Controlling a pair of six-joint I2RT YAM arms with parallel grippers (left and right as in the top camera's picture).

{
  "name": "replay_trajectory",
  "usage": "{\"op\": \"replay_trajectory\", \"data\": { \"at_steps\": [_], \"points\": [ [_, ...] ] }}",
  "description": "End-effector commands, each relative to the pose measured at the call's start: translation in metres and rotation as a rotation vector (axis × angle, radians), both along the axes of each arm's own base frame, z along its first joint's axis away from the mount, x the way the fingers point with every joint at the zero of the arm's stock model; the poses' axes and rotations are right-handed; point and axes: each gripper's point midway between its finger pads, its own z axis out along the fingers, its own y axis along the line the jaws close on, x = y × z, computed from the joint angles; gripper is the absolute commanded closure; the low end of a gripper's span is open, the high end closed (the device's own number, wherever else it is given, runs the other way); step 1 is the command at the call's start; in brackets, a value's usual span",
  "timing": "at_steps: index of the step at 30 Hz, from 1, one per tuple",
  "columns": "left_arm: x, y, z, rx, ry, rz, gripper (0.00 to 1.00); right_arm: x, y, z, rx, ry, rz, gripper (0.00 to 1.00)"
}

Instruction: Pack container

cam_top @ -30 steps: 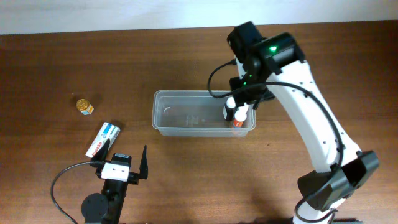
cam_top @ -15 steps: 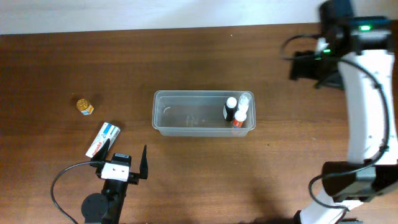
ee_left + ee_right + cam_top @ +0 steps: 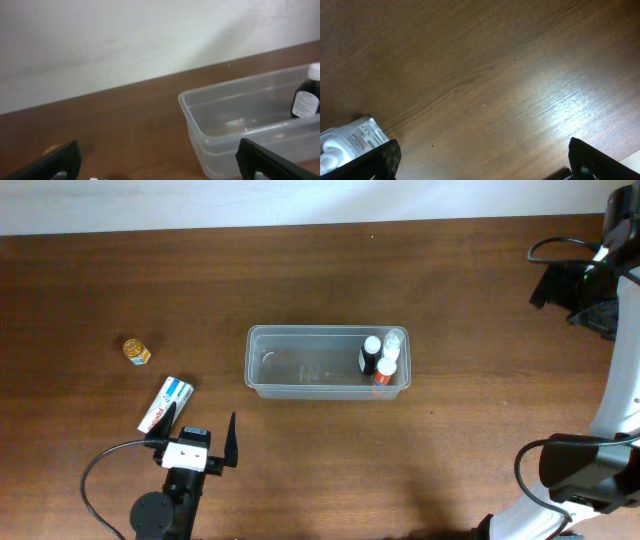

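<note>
The clear container (image 3: 300, 366) lies in the middle of the table. Three small bottles stand in its right end: a black one with a white cap (image 3: 371, 356), a clear one (image 3: 394, 340) and an orange one (image 3: 382, 374). My left gripper (image 3: 197, 443) hangs open near the front left, with nothing between its fingers. In the left wrist view the container (image 3: 235, 145) is ahead and to the right, with the black bottle (image 3: 306, 100) inside. My right gripper (image 3: 572, 300) is open at the far right edge, well away from the container.
A white, blue and red box (image 3: 165, 404) lies just beyond my left gripper. A small gold jar (image 3: 136, 351) sits further left. In the right wrist view a white labelled bottle (image 3: 350, 142) shows at the lower left, over bare wood.
My right gripper has left the container's right end and swung to the far right edge, jaws wide. The clear bottle now shows where it was. The left arm has not moved.
</note>
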Motion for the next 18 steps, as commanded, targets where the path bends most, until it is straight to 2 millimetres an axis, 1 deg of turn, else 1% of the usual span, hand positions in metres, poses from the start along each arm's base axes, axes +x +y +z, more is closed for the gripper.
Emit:
{"op": "replay_trajectory", "data": {
  "at_steps": [1,3,5,8,11,14,18],
  "points": [
    [0.000,0.001,0.016,-0.002,-0.065,0.004,0.01,-0.002,-0.001,0.013,-0.001,-0.046,-0.017,0.02],
    [-0.003,-0.005,0.028,-0.024,-0.091,-0.031,0.01,-0.002,-0.001,0.013,-0.001,-0.046,-0.017,0.02],
    [-0.005,-0.003,0.038,-0.076,-0.087,-0.023,0.01,-0.002,-0.001,0.013,-0.001,-0.046,-0.017,0.02],
    [-0.005,0.011,0.048,-0.118,-0.049,0.058,0.01,-0.002,-0.001,0.013,-0.001,-0.046,-0.017,0.02],
    [-0.001,0.018,0.063,-0.117,0.001,0.093,0.01,-0.002,-0.001,0.013,-0.001,-0.046,-0.017,0.02],
    [0.011,0.029,0.081,-0.118,0.086,0.133,0.01,-0.002,-0.001,0.013,-0.001,-0.046,-0.017,0.02],
    [0.037,0.032,0.097,-0.109,0.294,0.102,0.01,-0.002,-0.001,0.013,-0.001,-0.046,-0.017,0.02]
  ]
}}
